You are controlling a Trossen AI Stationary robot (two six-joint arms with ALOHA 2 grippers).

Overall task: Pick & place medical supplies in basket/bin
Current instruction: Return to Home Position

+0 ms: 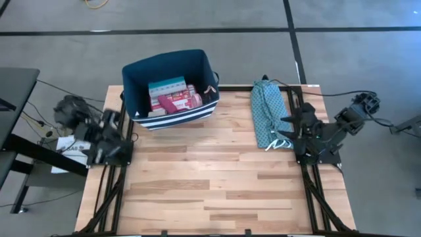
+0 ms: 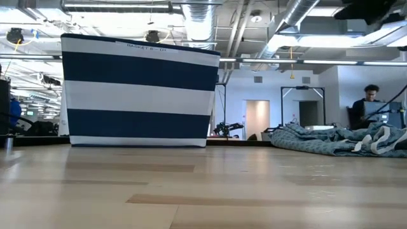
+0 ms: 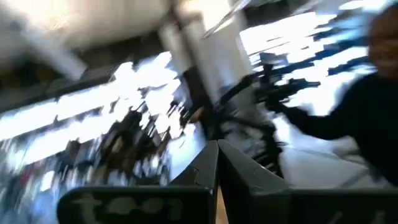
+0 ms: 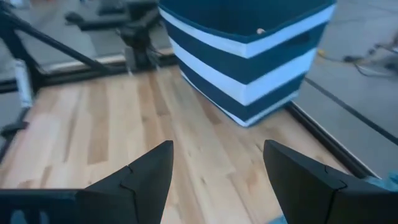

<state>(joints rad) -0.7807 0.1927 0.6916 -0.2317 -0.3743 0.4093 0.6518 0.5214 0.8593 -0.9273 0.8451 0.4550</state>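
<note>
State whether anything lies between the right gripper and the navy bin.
Nothing visible: bare table wood runs from the open right gripper to the bin. The teal cloth bundle lies beside the gripper, off that line.

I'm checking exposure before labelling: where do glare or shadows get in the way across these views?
High view: even light on the bin and the table, no harsh shadows. Low view: bright ceiling lights behind the bin, its striped face still readable. Left wrist view: washed-out white glare beyond the shut left hand. Right wrist view: evenly lit past the open right hand.
</note>
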